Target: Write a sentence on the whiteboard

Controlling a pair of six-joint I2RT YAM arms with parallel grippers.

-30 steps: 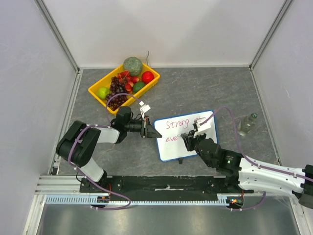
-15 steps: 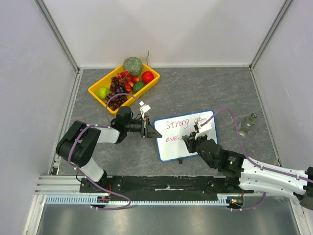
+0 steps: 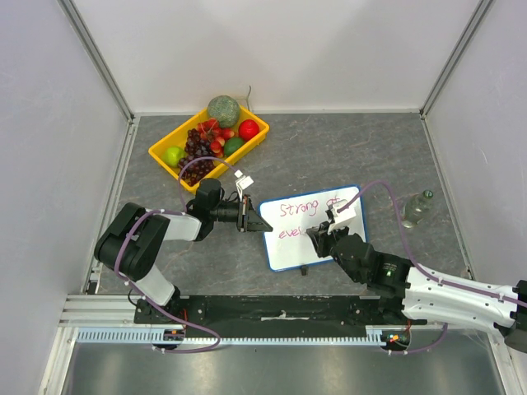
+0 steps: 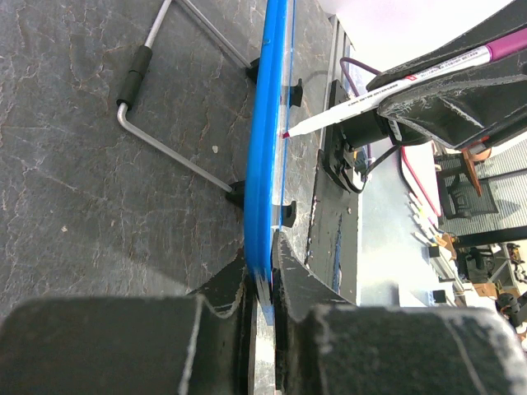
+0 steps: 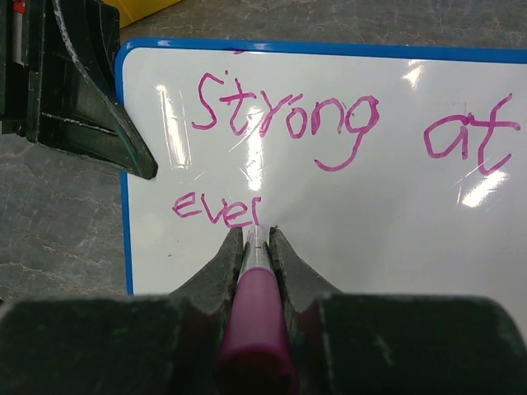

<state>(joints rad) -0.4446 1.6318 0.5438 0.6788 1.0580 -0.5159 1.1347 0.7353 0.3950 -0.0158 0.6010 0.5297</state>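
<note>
The whiteboard (image 3: 342, 243) with a blue rim stands propped up at a slant on the table near the middle. In the right wrist view (image 5: 387, 206) it reads "Strong at" on the top line and "ever" (image 5: 216, 209) below, in pink-red marker. My left gripper (image 3: 255, 223) is shut on the board's left rim, seen edge-on in the left wrist view (image 4: 265, 148). My right gripper (image 3: 317, 239) is shut on a pink marker (image 5: 254, 321), its tip on the board just right of "ever". The marker also shows in the left wrist view (image 4: 370, 99).
A yellow tray (image 3: 161, 148) of fruit sits at the back left. A small clear bottle (image 3: 416, 208) stands right of the board. A wire stand (image 4: 156, 123) folds out under the board. White walls enclose the table.
My right gripper with the marker has slid a little toward the near edge and right along the second line, and the word has grown to "ever". My left gripper has not moved.
</note>
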